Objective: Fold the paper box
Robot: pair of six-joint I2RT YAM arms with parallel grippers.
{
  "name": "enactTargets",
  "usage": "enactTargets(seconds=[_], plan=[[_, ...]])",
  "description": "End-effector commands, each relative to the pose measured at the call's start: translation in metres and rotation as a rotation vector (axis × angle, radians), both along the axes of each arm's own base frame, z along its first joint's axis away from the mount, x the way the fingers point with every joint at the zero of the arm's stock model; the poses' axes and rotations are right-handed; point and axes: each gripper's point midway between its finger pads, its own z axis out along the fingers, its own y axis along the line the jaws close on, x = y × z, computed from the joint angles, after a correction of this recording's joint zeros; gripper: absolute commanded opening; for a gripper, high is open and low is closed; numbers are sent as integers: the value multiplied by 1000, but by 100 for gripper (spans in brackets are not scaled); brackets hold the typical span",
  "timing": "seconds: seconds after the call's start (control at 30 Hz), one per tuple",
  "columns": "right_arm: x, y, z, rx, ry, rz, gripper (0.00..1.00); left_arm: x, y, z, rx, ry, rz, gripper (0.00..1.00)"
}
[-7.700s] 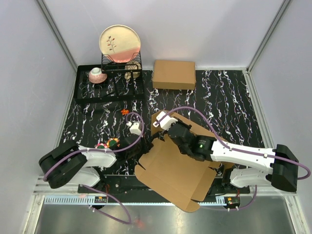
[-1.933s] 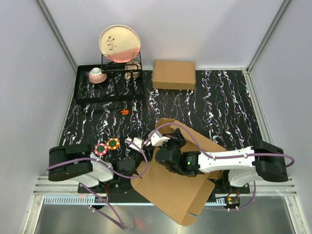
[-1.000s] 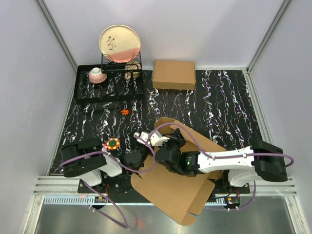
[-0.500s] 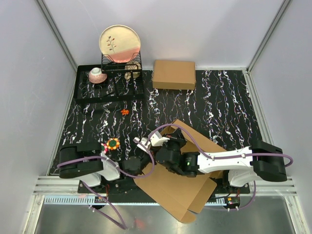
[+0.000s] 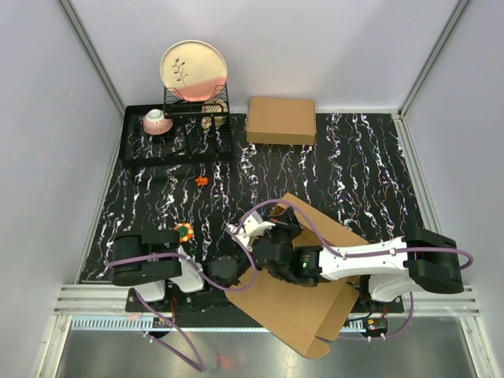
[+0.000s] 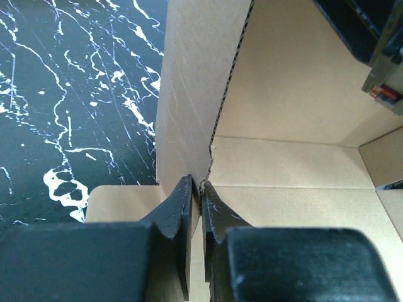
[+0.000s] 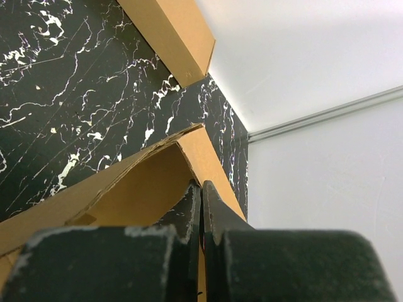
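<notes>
Paper box (image 5: 303, 311) sprawled at the near right of the table (image 5: 354, 157)

Its long axis runs on a slant, far corner pointing at the table's middle and near end poking out over the front edge. The left gripper (image 6: 200, 189) is pinched onto the cut edge of a raised side flap (image 6: 189, 94). The right gripper (image 7: 201, 189) is clenched tight over the cardboard, the edge of a raised flap between its fingers.

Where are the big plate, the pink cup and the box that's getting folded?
big plate (image 5: 194, 67), top view, cream upper half
pink cup (image 5: 156, 119), top view, its top
paper box (image 5: 295, 311), top view, flat middle panel
</notes>
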Motion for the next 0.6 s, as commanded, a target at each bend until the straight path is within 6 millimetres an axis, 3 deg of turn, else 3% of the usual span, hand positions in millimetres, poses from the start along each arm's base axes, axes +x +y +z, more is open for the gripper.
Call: enactTargets(seconds=[0.0, 0.13, 0.2, 0.57], plan=[[-2, 12, -2, 109, 15, 28, 0, -26, -38, 66, -310, -32, -159, 11], [-3, 9, -2, 102, 18, 26, 0, -22, -33, 64, -305, -32, -134, 39], [-3, 8, -1, 108, 18, 25, 0, -19, -24, 60, -298, -27, -104, 46], [-4, 4, -1, 110, 21, 24, 0, -13, 8, 48, -256, -21, -32, 49]])
